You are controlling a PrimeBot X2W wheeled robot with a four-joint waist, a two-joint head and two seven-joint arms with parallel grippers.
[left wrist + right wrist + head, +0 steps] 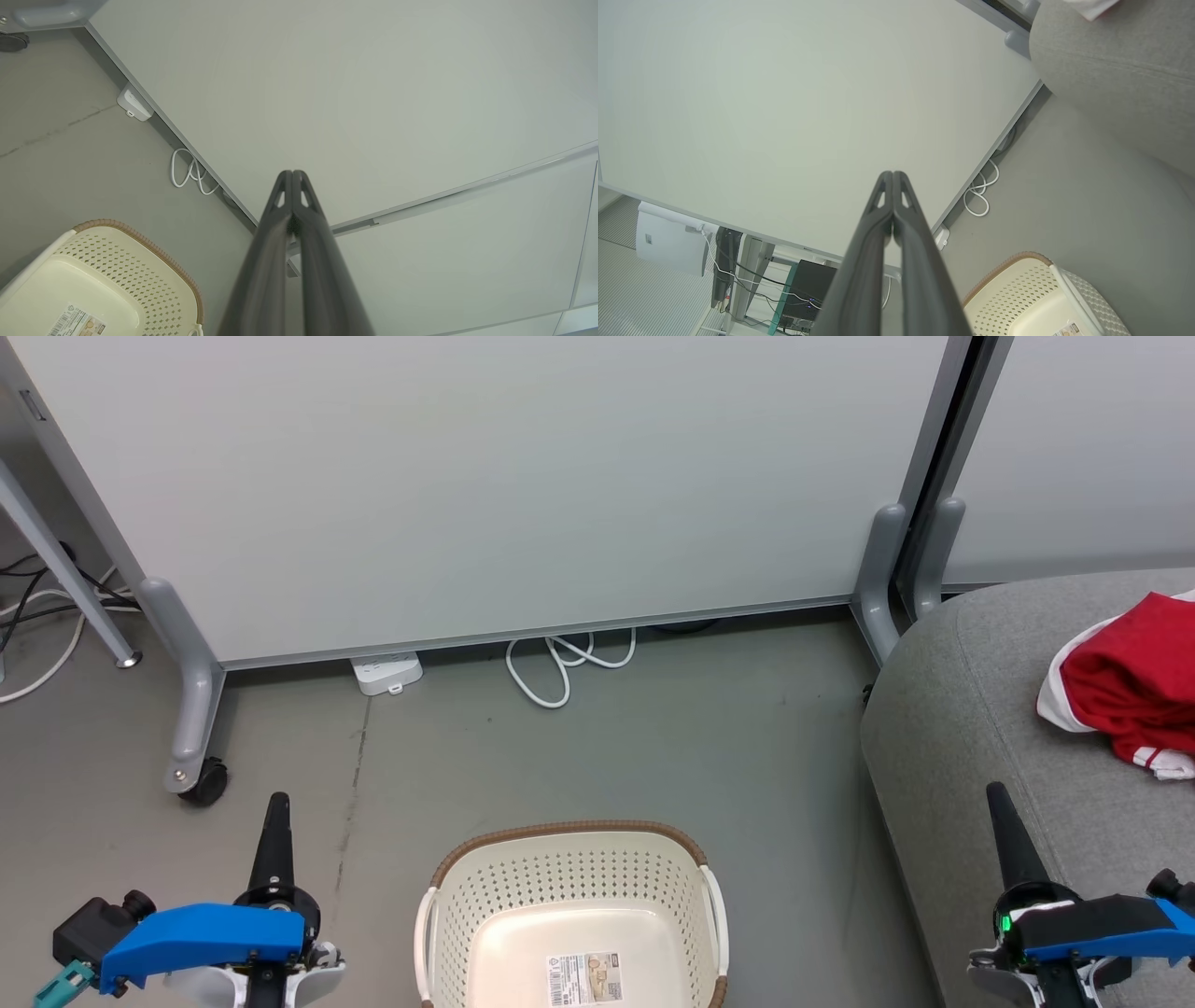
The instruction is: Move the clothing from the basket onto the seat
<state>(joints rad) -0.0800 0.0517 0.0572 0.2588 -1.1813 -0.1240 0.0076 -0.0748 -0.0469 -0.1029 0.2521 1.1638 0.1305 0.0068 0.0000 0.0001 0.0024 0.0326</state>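
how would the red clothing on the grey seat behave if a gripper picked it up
Probably floppy: the red clothing lies crumpled in soft folds on the seat, so it would likely drape from a pinch. It looks thin, so probably light. Bunched up like that, it seems unlikely to roll.

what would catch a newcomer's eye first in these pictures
The red clothing stands out most, bunched on the grey seat at the right of the head view. Next comes the cream basket on the floor at the bottom middle, with just a label showing inside it. The left gripper and right gripper point up from the lower corners, both shut and holding nothing.
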